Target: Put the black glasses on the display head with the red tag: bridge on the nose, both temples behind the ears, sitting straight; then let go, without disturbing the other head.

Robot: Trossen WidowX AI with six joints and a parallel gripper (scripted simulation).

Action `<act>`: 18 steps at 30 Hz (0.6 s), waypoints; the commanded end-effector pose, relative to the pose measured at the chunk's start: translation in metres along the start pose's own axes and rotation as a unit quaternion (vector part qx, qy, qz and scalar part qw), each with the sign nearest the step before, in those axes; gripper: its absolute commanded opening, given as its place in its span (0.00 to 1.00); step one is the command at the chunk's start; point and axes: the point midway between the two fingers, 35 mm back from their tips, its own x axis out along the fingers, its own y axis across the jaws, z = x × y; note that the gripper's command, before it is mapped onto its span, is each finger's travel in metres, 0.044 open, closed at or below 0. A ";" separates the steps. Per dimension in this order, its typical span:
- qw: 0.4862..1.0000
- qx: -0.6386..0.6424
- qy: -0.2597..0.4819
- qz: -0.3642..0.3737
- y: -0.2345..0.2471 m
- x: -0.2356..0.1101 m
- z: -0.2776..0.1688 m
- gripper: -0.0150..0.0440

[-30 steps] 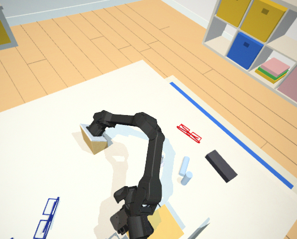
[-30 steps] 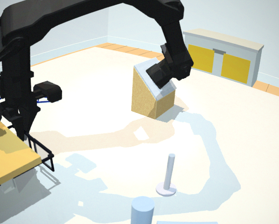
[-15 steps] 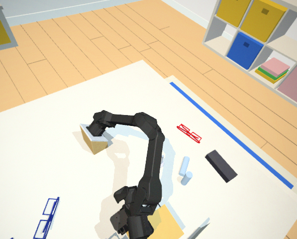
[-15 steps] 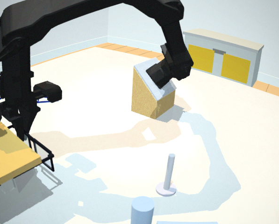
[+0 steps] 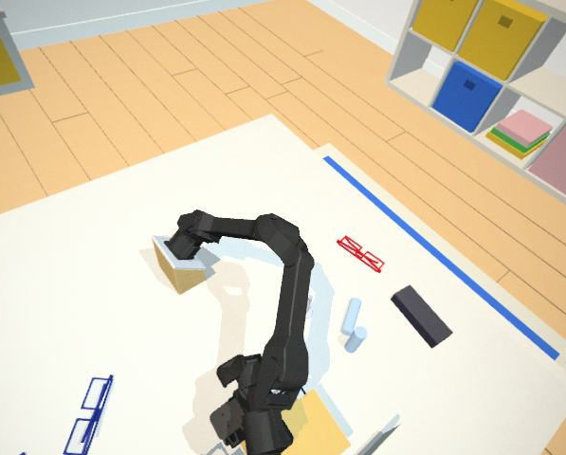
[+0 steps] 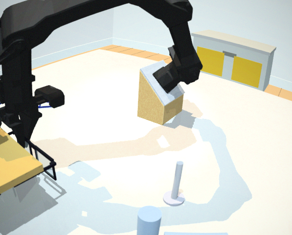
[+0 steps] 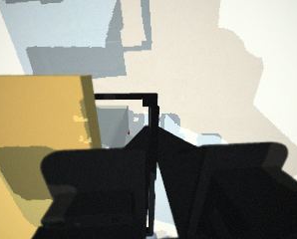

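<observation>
gripper: the gripper [image 7: 153, 135] is at 6 o'clock on the white table [image 5: 77, 294] in the top view, mostly hidden there under the arm; in the exterior view it [image 6: 23, 142] points down at the 9 o'clock edge of the frame.
fingers: 2 dark fingers nearly together, clamped on a thin black frame bar.
black glasses: the black glasses [image 7: 124, 96] are held in the gripper, off the table; the frame [image 6: 43, 157] hangs just beside the corner of the yellow board.
yellow board: the yellow board [image 6: 7, 161] sits at 9 o'clock of the gripper in the wrist view [image 7: 34, 110].
display head, red tag: cannot tell; only a tiny red speck near the frame in the wrist view.
wedge block: the tan wedge block [image 6: 150, 101] has a pale sloped top, and the arm's other end sits on it, at 10 o'clock on the table [image 5: 182, 276].
red glasses: the red glasses [image 5: 360, 253] lie flat at 2 o'clock.
blue glasses: the blue glasses [image 5: 89, 416] lie at 8 o'clock.
dark block: the dark grey block [image 5: 421, 316] is at 3 o'clock.
light blue bits: 1 post on a disc [image 6: 177, 180] and 1 cylinder [image 6: 149, 220] stand near each other.
background: shelf unit [image 5: 401, 59], cabinet [image 6: 232, 41].
</observation>
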 end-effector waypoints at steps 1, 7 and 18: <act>1.000 0.002 0.003 -0.001 -0.001 0.004 -0.001 0.25; 1.000 0.003 0.003 -0.001 0.000 0.005 -0.001 0.25; 1.000 0.003 0.003 -0.001 0.000 0.005 -0.001 0.25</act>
